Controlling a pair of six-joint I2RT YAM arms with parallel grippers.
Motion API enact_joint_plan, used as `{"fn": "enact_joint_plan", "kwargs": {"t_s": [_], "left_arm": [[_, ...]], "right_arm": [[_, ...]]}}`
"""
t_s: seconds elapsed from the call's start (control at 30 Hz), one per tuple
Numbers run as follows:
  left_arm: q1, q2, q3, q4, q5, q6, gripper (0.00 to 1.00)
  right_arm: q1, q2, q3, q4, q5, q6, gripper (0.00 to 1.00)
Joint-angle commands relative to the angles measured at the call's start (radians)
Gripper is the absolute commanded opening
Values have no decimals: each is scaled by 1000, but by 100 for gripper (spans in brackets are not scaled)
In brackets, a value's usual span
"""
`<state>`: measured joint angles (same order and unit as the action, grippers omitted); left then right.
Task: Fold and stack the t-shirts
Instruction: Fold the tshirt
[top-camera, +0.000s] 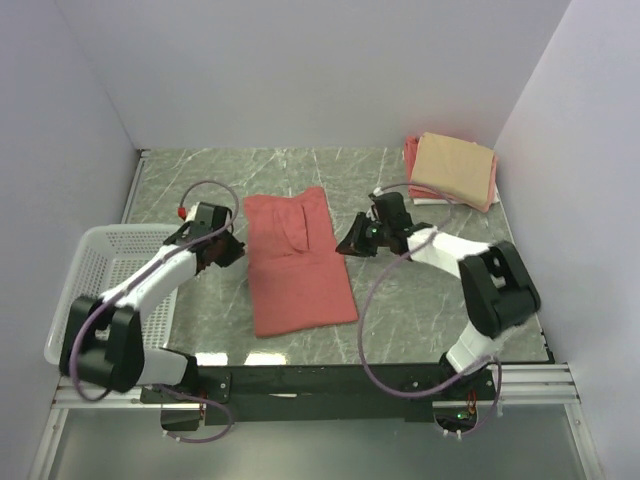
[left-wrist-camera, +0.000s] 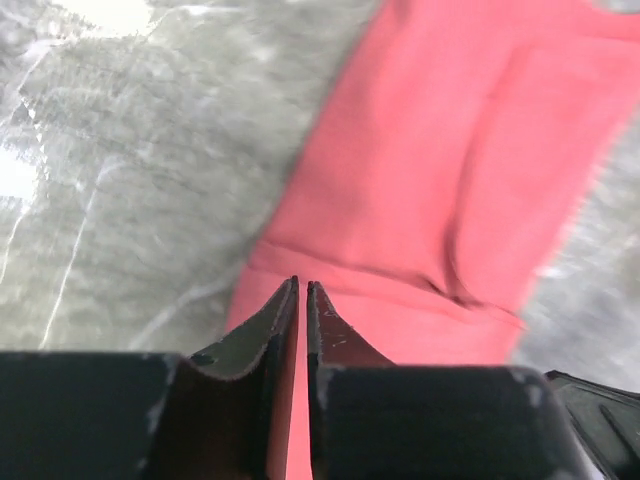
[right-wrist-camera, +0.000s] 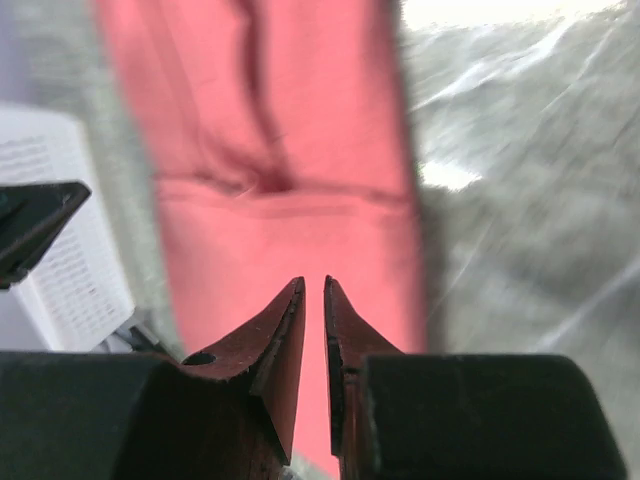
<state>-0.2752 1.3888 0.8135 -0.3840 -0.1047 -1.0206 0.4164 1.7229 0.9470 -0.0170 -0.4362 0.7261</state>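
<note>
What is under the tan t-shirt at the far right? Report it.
A folded pink t-shirt lies under the tan t-shirt, its edges showing at the left and near sides. Its middle is covered.

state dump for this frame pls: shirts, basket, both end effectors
red shirt: flat mid-table, partly folded into a long strip, not stacked
tan shirt: folded, top of far-right stack
pink shirt: folded, under tan shirt
basket: upright at left edge, no shirts visible inside
left end effector: shut, holding nothing
right end effector: shut, holding nothing
</note>
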Motion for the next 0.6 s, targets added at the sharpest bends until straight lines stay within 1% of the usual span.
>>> {"fn": "enact_joint_plan", "kwargs": {"t_s": [0.0, 0.07, 0.13, 0.17, 0.2, 0.23, 0.27, 0.33, 0.37, 0.4, 0.47, 0.5, 0.57], "left_arm": [[-10, -149, 12, -110, 6, 13, 14], [-30, -201, -48, -130, 28, -13, 13], [-82, -267, -83, -154, 42, -35, 11], [-105, -287, -115, -168, 42, -62, 10], [-155, -325, -132, -191, 45, -74, 7], [-182, -345, -169, -200, 52, -93, 6], [-226, -365, -189, -214, 56, -136, 5], [-269, -421, -243, -251, 56, -180, 3], [-310, -441, -258, -265, 54, -228, 2], [-330, -485, -273, -285, 54, -246, 4], [-381, -539, -310, -294, 48, -285, 6], [-393, -548, -321, -300, 45, -294, 9], [-407, -559, -353, -296, 52, -305, 9]], "right_arm": [[5, -178, -68, -44, 4, -17, 20], [28, -233, -111, -52, 4, -14, 20], [61, -310, -172, -57, 8, -10, 20], [109, -330, -191, -60, 26, -8, 21], [137, -363, -221, -66, 37, -4, 21], [162, -377, -237, -64, 43, 10, 21], [211, -390, -252, -66, 54, 19, 21], [255, -430, -301, -64, 80, 44, 21], [275, -466, -318, -69, 111, 50, 21], [306, -485, -350, -75, 129, 53, 21], [326, -531, -382, -81, 157, 70, 21], [335, -540, -411, -83, 159, 73, 21], [337, -549, -439, -83, 163, 81, 21]]}}
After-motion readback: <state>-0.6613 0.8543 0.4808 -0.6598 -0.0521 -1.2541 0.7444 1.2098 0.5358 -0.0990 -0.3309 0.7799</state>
